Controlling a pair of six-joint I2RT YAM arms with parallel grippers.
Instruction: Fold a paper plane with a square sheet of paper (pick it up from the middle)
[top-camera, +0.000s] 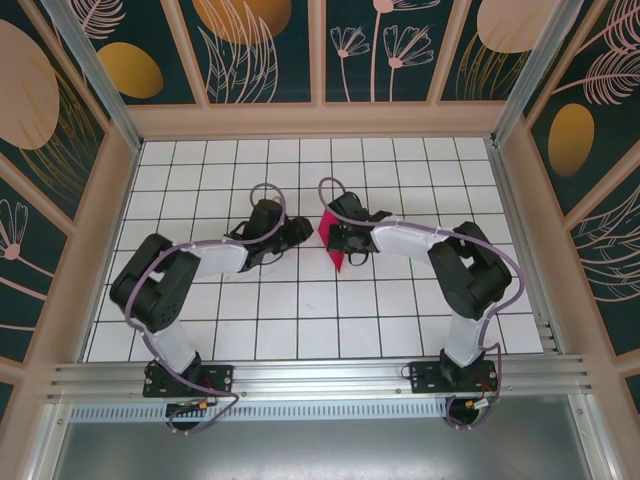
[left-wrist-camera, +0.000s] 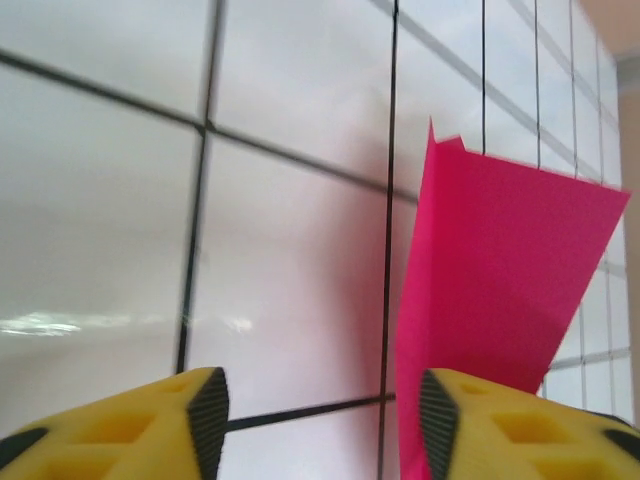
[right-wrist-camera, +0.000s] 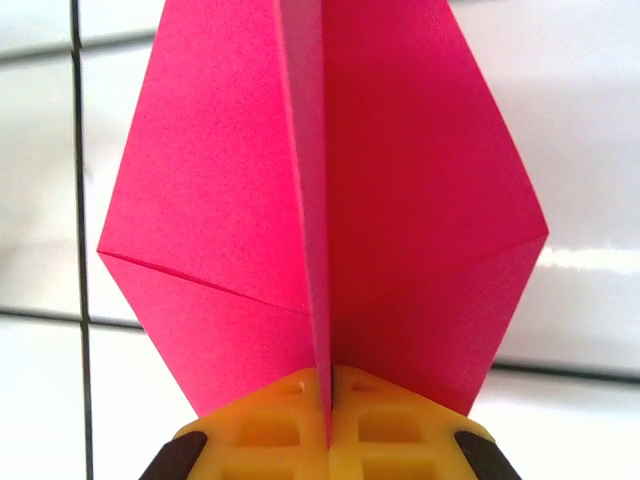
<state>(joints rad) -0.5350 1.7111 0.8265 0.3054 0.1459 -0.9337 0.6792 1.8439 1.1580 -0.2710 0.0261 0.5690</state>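
Paper (right-wrist-camera: 320, 200) is pinched in the right gripper (right-wrist-camera: 325, 390). Its yellow tips are closed tight right on the centre crease, so the two halves splay out either side like a kite. My guess is that's deliberate: gripping at the fold keeps the crease together and leaves the flaps free for the other arm.

From above it's around the middle of the table (top-camera: 300, 300), tucked against the right gripper, with the left gripper (left-wrist-camera: 320, 410) just beside it. Left one has its jaws apart and nothing clamped. The pink sheet stands right by the inner face of one finger (left-wrist-camera: 500, 425), which reads to me like that gripper has just let go of it.

Stuff I can't make out:
- The bottom of the paper is buried behind the right fingertips, and its top point runs off the frame in that wrist view.
- From overhead, the gripper covers most of it, so you just get a pink sliver.
- Left wrist view is blurry, so no idea if the paper actually touches that finger.
- Can't tell if any corner rests on the table either.
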